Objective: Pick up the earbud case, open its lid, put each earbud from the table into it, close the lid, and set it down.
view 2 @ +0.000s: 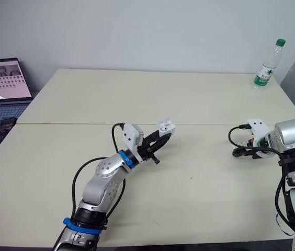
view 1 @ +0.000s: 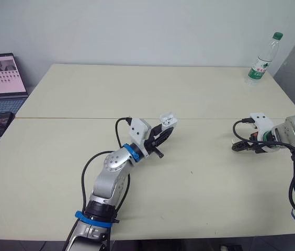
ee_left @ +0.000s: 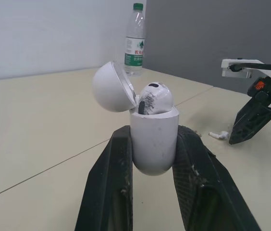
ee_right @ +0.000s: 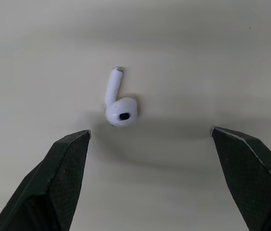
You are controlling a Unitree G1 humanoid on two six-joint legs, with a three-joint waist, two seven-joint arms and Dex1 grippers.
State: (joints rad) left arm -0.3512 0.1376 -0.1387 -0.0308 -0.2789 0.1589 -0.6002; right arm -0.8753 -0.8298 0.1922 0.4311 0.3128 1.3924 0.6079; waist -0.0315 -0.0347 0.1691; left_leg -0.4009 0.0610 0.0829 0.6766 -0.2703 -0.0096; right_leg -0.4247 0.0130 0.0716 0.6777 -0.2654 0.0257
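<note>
My left gripper (view 1: 163, 133) is shut on the white earbud case (ee_left: 153, 139) and holds it upright above the middle of the table. The case's lid (ee_left: 109, 87) is flipped open, and one earbud (ee_left: 153, 96) sits in it. A second white earbud (ee_right: 120, 110) lies loose on the table at the right. My right gripper (ee_right: 150, 131) hangs open just above this earbud, one finger on each side and neither touching it. The loose earbud (ee_left: 218, 135) also lies beside the right gripper (view 1: 240, 146) in the left wrist view.
A plastic water bottle (view 1: 262, 58) stands at the far right corner of the cream table (view 1: 84, 99). Off the table's left side sit an open laptop (view 1: 1, 78) and a phone (view 1: 0, 121).
</note>
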